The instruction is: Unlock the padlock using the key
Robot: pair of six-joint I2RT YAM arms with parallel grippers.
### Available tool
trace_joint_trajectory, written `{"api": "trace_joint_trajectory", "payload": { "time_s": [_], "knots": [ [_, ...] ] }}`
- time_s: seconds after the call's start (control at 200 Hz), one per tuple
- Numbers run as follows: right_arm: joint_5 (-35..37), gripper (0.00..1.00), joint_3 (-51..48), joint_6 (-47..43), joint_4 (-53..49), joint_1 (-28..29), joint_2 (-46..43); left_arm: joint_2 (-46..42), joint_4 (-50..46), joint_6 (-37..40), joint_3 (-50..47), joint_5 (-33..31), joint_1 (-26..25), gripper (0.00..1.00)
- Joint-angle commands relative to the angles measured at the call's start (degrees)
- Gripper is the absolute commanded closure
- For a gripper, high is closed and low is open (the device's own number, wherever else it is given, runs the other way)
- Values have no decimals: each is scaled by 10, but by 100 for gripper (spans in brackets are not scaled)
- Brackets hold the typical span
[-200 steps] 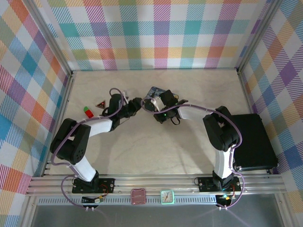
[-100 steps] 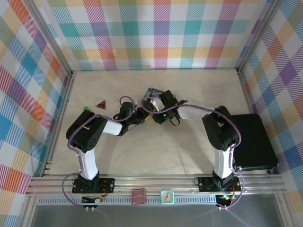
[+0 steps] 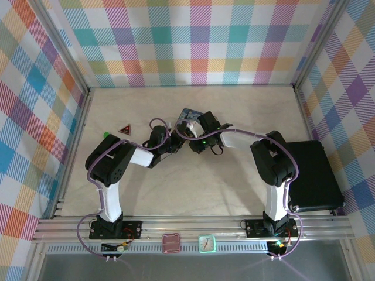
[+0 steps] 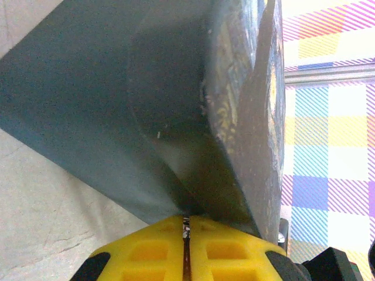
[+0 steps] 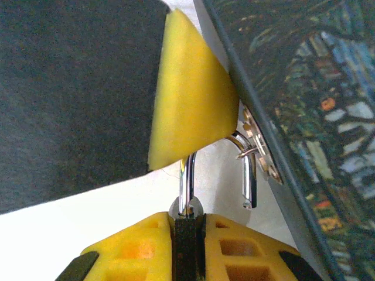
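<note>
My right gripper [image 5: 187, 221] is shut on the padlock [image 5: 187, 249], a small black block. Its thin metal shackle [image 5: 249, 175] stands sprung open. One leg stays in the body while the free end hangs loose, hooked through the hasp of the blue painted tin [image 5: 310, 117]. One yellow finger [image 5: 187, 99] of my left gripper sits against the shackle. My left gripper [image 4: 186, 220] is shut on the shackle [image 4: 186, 228], a thin silver sliver showing between the pads, right against the tin [image 4: 176, 105]. In the top view both grippers, left [image 3: 174, 142] and right [image 3: 188, 130], meet beside the tin [image 3: 188, 114].
A dark triangular piece [image 3: 124, 129] and a small red-and-green piece [image 3: 106, 135] lie left of the left arm. A black box [image 3: 316, 175] lies at the table's right edge. Plaid walls close three sides.
Over the last second the left arm swung its elbow in and its gripper slid slightly nearer, staying beside the padlock. The right arm and the tin held still.
</note>
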Motion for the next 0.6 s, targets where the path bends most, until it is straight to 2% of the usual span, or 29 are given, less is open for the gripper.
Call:
{"api": "trace_joint_trajectory", "payload": {
  "time_s": [0.0, 0.19, 0.295, 0.4, 0.5, 0.595],
  "knots": [
    [-35, 100, 1, -3, 24, 4, -6, 13, 6, 10, 0, -3, -6, 88],
    [-48, 100, 9, -4, 25, 4, -4, 21, 12, 7, -1, -6, -9, 88],
    [-56, 100, 10, 4, 26, 4, -7, 19, -6, 16, 3, -12, -9, 100],
    [-48, 99, 9, 7, 26, 4, -13, 19, -14, 17, 6, -19, -9, 100],
    [-21, 65, 9, 61, 0, 4, -34, 13, -17, 17, 2, -31, -9, 100],
    [21, 49, -7, 124, -35, 4, -75, 8, -16, 17, -1, -38, -9, 100]
  ]
}}
